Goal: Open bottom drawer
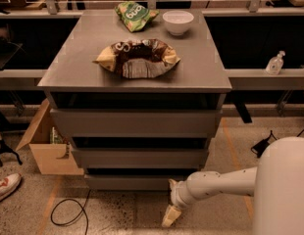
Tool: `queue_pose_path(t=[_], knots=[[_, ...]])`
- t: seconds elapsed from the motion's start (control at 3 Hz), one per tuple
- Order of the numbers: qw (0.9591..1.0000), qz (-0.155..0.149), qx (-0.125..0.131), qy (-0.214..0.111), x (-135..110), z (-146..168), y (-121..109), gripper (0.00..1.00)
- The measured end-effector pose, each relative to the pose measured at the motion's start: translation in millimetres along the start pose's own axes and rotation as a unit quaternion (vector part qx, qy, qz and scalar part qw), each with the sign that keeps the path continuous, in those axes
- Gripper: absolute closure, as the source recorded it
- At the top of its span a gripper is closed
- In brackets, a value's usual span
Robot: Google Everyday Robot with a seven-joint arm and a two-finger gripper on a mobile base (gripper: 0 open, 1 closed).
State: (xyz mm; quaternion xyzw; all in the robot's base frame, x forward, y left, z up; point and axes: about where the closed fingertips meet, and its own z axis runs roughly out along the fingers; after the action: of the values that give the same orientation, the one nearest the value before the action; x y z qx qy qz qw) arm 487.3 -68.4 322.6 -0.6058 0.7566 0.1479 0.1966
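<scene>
Now, at the far left a shoe (5, 187) lies on the floor near a cardboard box (50, 156) that stands beside the cabinet (76, 58). On top sit a green bag (135, 14), a crumpled brown bag (137, 58) and a white bowl (178, 22). The bottom drawer (132, 182) is the lowest grey front, just above the floor. My gripper (170, 215) hangs low in front of its right part, pointing down; it is open. A bottle (274, 63) stands far right.

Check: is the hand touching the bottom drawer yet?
Cannot tell. In the camera view the hand hangs over the floor beside the bottom drawer; its upper part overlaps the drawer front's edge, hiding any gap.
</scene>
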Motion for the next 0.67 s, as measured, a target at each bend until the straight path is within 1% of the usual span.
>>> queue_pose_path(t=[0.33, 0.67], knots=[[0.9997, -0.025, 0.005, -0.006, 3.3, 12.4, -6.3, 0.0], [0.9997, -0.025, 0.005, -0.006, 3.3, 12.5, -6.3, 0.0]])
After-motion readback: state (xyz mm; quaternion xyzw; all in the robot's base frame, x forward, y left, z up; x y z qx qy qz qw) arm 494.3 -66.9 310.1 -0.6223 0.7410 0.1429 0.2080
